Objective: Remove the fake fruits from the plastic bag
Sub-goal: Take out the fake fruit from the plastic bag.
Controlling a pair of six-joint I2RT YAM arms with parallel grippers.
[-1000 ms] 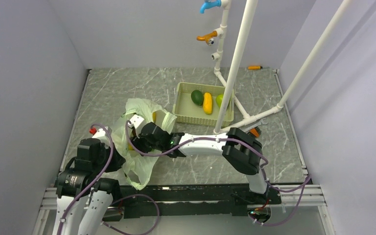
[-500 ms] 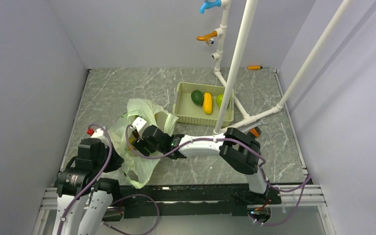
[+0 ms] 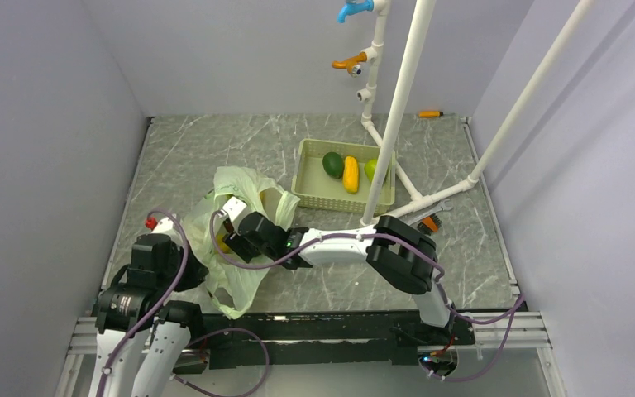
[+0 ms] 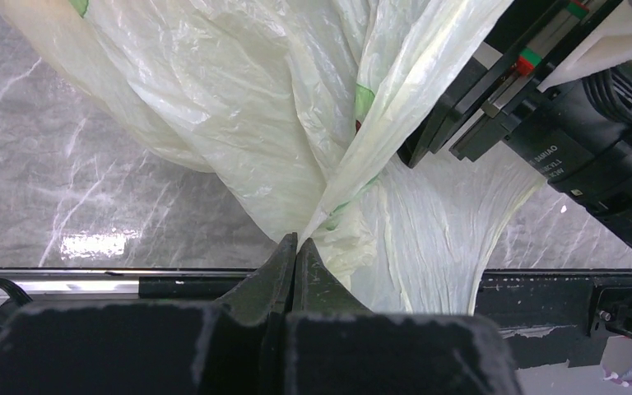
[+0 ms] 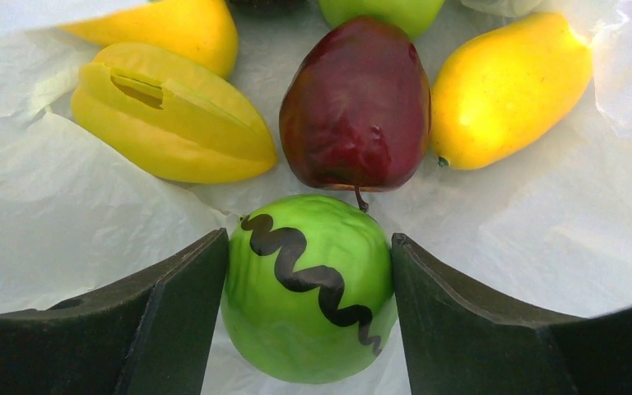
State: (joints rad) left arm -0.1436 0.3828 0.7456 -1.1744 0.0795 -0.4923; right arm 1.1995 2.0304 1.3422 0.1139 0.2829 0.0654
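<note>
The pale-green plastic bag (image 3: pixel 244 186) lies left of centre on the table. My left gripper (image 4: pixel 296 240) is shut on a pinched fold of the bag (image 4: pixel 255 123) at its near edge. My right gripper (image 5: pixel 309 239) reaches inside the bag; its fingers press both sides of the green ball with a dark zigzag band (image 5: pixel 309 309). Beyond the ball lie a maroon fruit (image 5: pixel 355 103), a yellow oblong fruit (image 5: pixel 506 82), a yellow ridged fruit (image 5: pixel 173 115), another yellow one (image 5: pixel 173 29) and a bright green round one (image 5: pixel 381 10). In the top view the right gripper (image 3: pixel 227 236) is hidden in the bag's mouth.
A beige slotted tray (image 3: pixel 306 197) stands right of the bag with a dark green oval fruit (image 3: pixel 332 165), a yellow fruit (image 3: pixel 350 174) and a green fruit (image 3: pixel 370 169). A white pipe frame (image 3: pixel 393 124) rises beside the tray. The table's near edge lies just below the bag.
My right gripper has pushed further down into the bag's mouth. The left arm and the bag have stayed almost in place.
</note>
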